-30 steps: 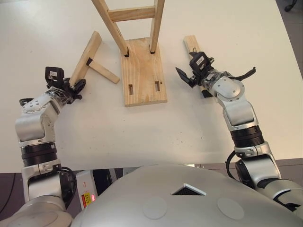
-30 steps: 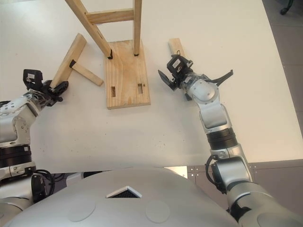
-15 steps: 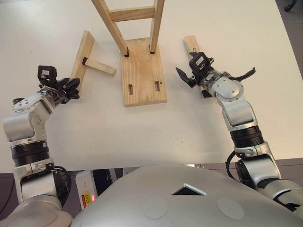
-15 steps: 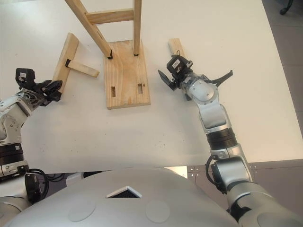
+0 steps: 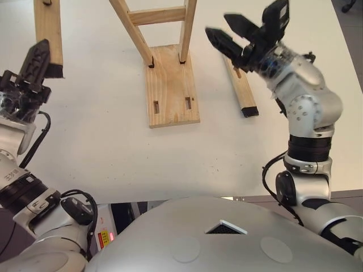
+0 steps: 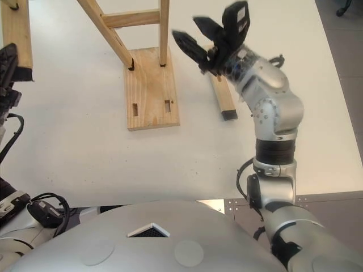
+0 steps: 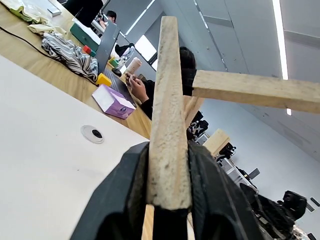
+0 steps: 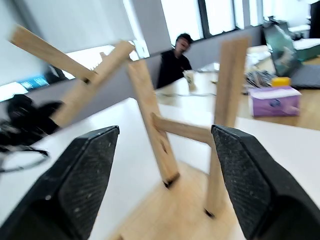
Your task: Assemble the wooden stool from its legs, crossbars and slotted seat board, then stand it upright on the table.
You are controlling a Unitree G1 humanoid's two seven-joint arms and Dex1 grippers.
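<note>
Above the table (image 5: 113, 153), left pincer (image 7: 167, 170) clamps a pale black-tipped leg (image 5: 47, 28); right pincer (image 5: 248, 28) gapes.

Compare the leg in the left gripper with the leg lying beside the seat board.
The held leg is up off the table, clamped in the left gripper; the loose leg lies flat on the table, ungripped. The held leg carries a crossbar; the loose leg shows none. Both are pale wood with a dark end.
</note>
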